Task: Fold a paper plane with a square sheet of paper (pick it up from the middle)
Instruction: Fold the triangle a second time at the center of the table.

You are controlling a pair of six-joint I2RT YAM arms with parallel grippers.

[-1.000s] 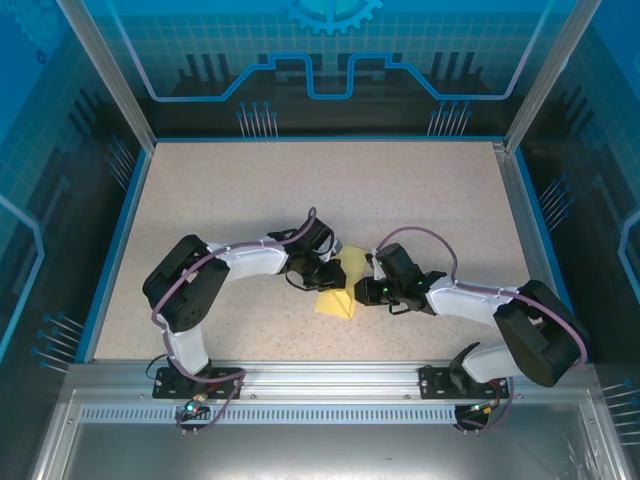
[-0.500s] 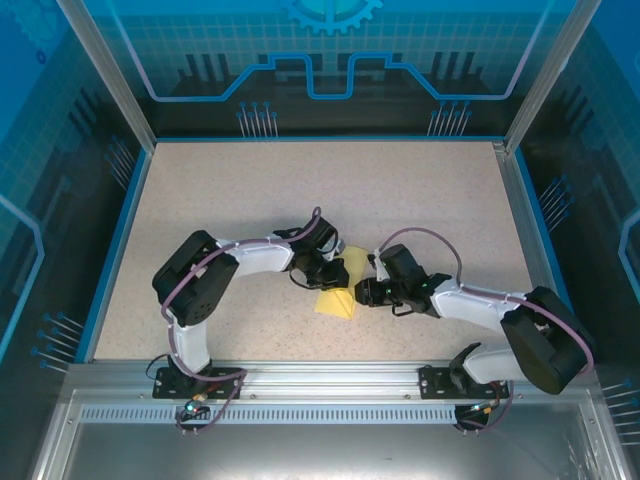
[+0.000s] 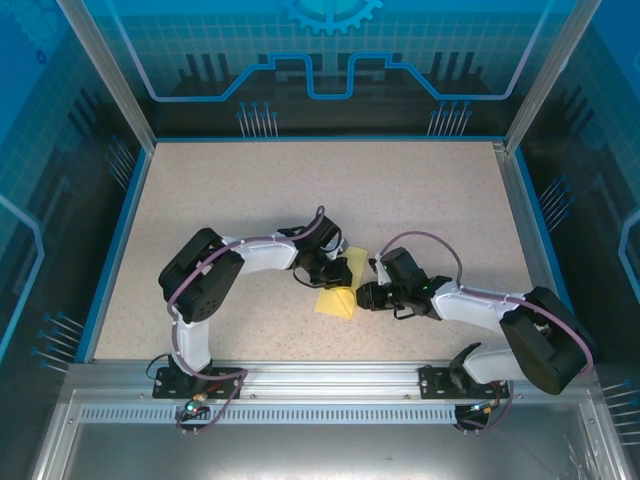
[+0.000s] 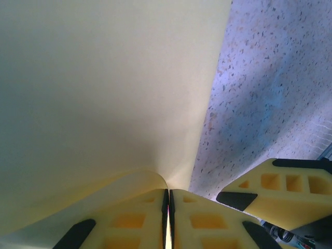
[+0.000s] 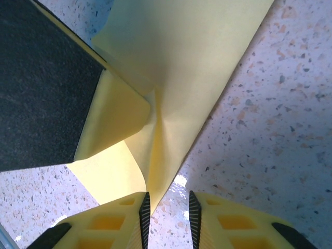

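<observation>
1. Since a second ago, the elbow of the left arm has swung inward toward the middle of the table. The right gripper (image 3: 362, 296) has stayed almost in place. The square sheet of paper (image 3: 336, 301) lies in the same spot as before.
2. The sheet lies between the two grippers, in the near half of the table (image 3: 300, 190) and close to its centre line. It is creased into a yellow wedge, and its near corner rests on the surface.
3. The left gripper (image 4: 168, 218) has its fingers pressed together, and a curl of the sheet runs down into the seam between them, so it pinches the paper.
4. In the right wrist view, the right gripper's fingers (image 5: 119, 223) stand slightly apart, with bare table showing in the narrow gap. The paper's crease comes down to the tip of one finger but is not clamped.
5. The table is speckled beige with a blue rim (image 3: 120, 235). Translucent blue panels (image 3: 330, 60) with printed line patterns wall it in, set in metal posts. A grey rail (image 3: 320, 378) carries both arm bases.
6. From above, the grippers cover the sheet's far edge, so its full outline cannot be seen. In the right wrist view, a black grainy shape (image 5: 41, 88) overlaps the paper, and what it is cannot be told. Both wrist views cut off their own fingers at the bottom edge.
</observation>
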